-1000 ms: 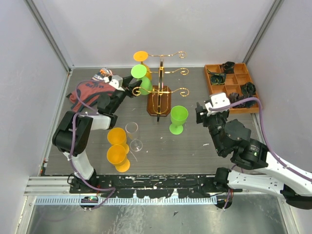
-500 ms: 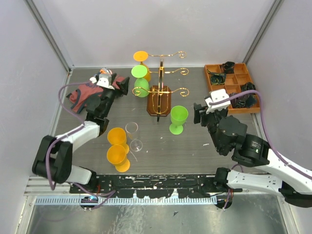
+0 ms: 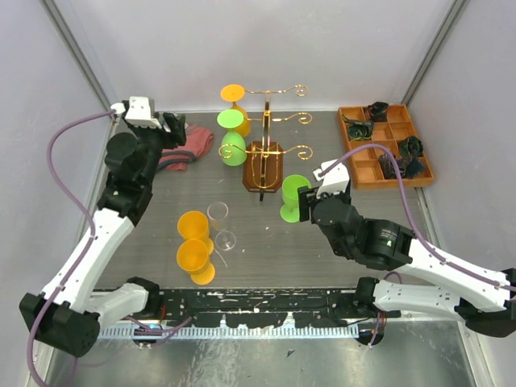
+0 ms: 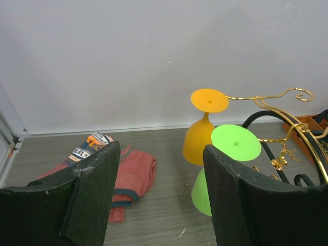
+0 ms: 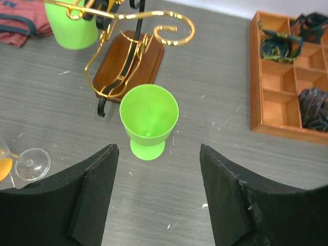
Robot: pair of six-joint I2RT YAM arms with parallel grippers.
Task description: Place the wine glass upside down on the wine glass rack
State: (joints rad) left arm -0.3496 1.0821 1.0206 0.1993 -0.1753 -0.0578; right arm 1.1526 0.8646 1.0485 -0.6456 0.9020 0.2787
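The wine glass rack [image 3: 266, 147], gold wire on a brown base, stands mid-table. An orange glass [image 3: 234, 96] and a green glass [image 3: 232, 134] hang upside down on its left arms; both show in the left wrist view, orange [image 4: 204, 128] and green [image 4: 231, 154]. A green wine glass [image 3: 294, 196] stands upright right of the base and shows in the right wrist view [image 5: 148, 120]. My right gripper [image 3: 306, 203] [image 5: 159, 200] is open and empty, just short of it. My left gripper [image 3: 172, 125] [image 4: 161, 197] is open and empty, raised left of the rack.
Two orange glasses [image 3: 193, 240] and a clear glass [image 3: 220, 224] sit at front left. A red cloth [image 3: 187, 146] lies under my left gripper. A brown compartment tray [image 3: 385, 145] with dark items is at back right. Grey walls enclose the table.
My left arm has lifted and pulled back left from the rack, empty, leaving the green glass hanging. My right gripper has moved left up to the upright green glass.
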